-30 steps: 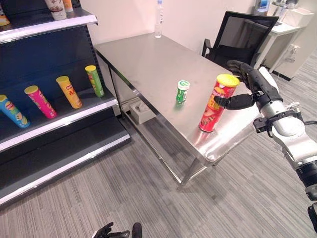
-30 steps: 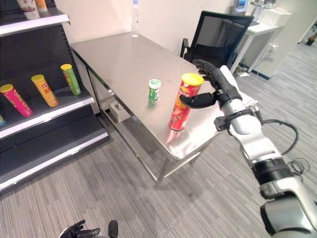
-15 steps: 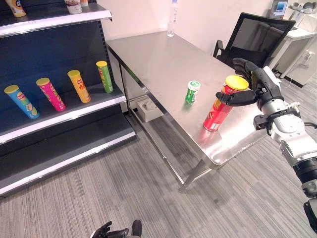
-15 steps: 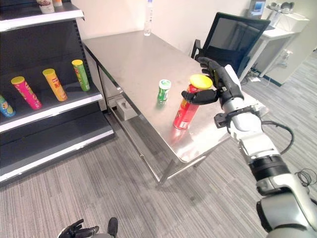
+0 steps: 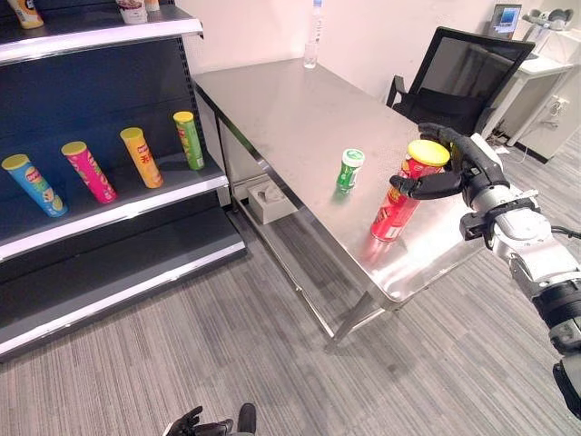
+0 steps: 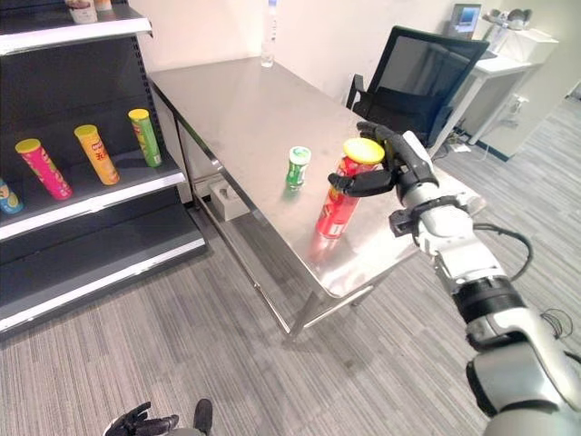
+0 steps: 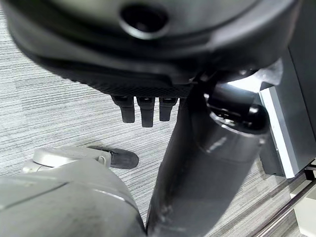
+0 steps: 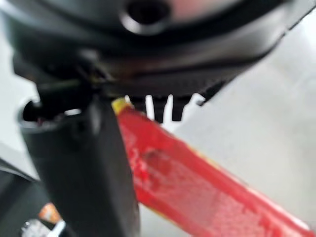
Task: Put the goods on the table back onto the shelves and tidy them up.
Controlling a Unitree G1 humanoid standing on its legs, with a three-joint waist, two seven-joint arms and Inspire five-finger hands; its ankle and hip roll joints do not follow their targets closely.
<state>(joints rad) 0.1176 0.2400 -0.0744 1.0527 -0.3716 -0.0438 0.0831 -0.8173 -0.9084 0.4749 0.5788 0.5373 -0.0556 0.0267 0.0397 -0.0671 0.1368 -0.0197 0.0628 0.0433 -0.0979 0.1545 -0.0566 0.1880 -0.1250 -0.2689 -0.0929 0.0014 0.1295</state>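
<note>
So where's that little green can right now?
The little green can stands upright on the steel table, near its front edge. It sits just to the left of the red tube that the right hand is about to grasp.

table cans: 2 – red can [image 5: 400, 194], small green can [image 5: 346, 170]
middle shelf cans: 4 – blue can [image 5: 25, 185], pink can [image 5: 83, 172], yellow can [image 5: 141, 157], green can [image 5: 187, 140]
clear bottles: 1 – bottle [image 5: 312, 40]
office chairs: 1 – chair [image 5: 463, 76]
tissue boxes: 1 – box [image 5: 267, 200]

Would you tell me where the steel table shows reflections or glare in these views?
Left eye view: the table mirrors the red can under its base, the green can more faintly. Right eye view: pale glare washes the near end by the red can.
</note>
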